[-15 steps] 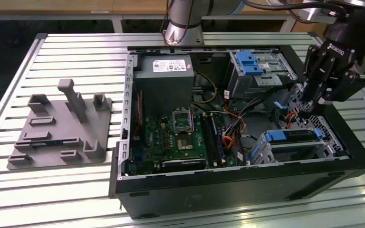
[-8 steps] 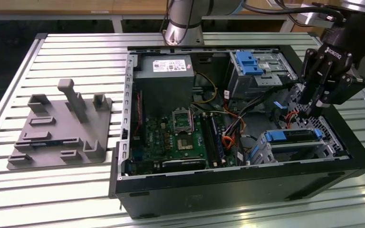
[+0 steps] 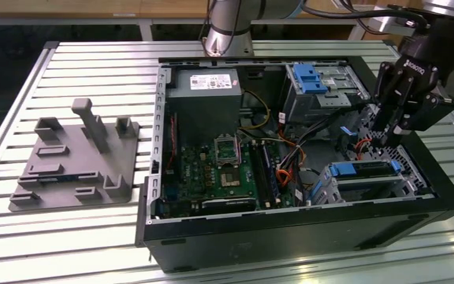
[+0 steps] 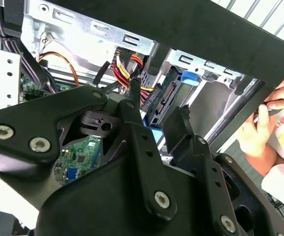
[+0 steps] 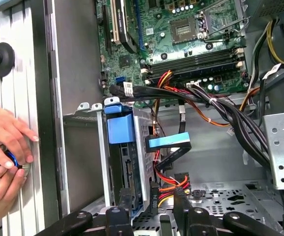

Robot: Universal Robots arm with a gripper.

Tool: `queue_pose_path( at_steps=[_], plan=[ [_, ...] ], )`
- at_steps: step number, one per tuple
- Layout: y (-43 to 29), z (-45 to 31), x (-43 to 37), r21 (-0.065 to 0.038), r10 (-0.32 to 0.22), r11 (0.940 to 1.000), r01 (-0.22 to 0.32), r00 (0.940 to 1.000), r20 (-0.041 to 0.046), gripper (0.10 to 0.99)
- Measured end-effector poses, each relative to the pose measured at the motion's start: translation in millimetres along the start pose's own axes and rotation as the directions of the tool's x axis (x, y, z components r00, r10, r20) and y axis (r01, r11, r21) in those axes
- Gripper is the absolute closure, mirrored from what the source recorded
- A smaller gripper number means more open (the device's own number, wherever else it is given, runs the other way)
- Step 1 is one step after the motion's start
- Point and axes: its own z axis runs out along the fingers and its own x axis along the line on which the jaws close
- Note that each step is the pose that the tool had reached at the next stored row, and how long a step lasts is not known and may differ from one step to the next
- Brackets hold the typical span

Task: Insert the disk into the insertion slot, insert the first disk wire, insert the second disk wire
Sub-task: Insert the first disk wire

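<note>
The disk (image 3: 366, 169), silver in a blue frame (image 5: 120, 130), sits inside the insertion slot (image 3: 407, 184), a perforated metal cage at the case's corner on the exterior view's right. My gripper (image 3: 386, 142) hangs just above the disk's connector end. In both wrist views its fingers (image 5: 125, 202) stand apart on either side of a black plug (image 5: 154, 195) with red, orange and yellow wires. The plug lies against the disk's end (image 4: 167, 92). A blue-tabbed flat cable (image 5: 167, 142) hangs loose beside the cage. The gripper (image 4: 159, 98) is open.
The open computer case (image 3: 290, 231) lies on a slatted metal table. Inside are a motherboard (image 3: 219, 171), a power supply (image 3: 205, 89) and a grey bay with a blue latch (image 3: 312, 80). A grey fixture (image 3: 73, 157) stands on the exterior view's left. A person's hands (image 5: 4, 147) rest outside the case wall.
</note>
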Motion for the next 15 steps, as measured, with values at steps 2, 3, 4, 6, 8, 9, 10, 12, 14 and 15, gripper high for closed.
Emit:
queue_pose_path(
  at_steps=[2,3,4,6,8,9,10,12,14,15],
  plan=[
    [0.0,0.8,-0.2,0.0,-0.001,1.0,0.001,1.0,-0.0007,0.62],
    [-0.1,1.1,-0.3,0.0,-0.001,1.0,0.001,1.0,-0.0008,0.62],
    [-0.1,1.3,-0.3,0.001,-0.001,1.0,0.001,1.0,-0.0013,0.62],
    [-0.2,1.6,-0.4,0.001,-0.001,1.0,0.001,1.0,-0.0024,0.62],
    [-0.5,1.8,-0.5,0.001,-0.002,1.0,0.002,1.0,-0.0034,0.62],
    [-0.6,1.9,-0.6,0.001,-0.002,1.0,0.002,1.0,-0.004,0.62],
    [-0.7,2.1,-0.6,0.001,-0.002,1.0,0.002,1.0,-0.0043,0.62],
    [-1.2,2.4,-0.5,0.002,-0.003,1.0,0.003,1.0,-0.0054,0.62],
    [-1.3,2.6,-0.3,0.002,-0.003,1.0,0.003,1.0,-0.0068,0.62],
    [-1.4,2.8,-0.2,0.002,-0.003,1.0,0.003,1.0,-0.0071,0.62]
  ],
)
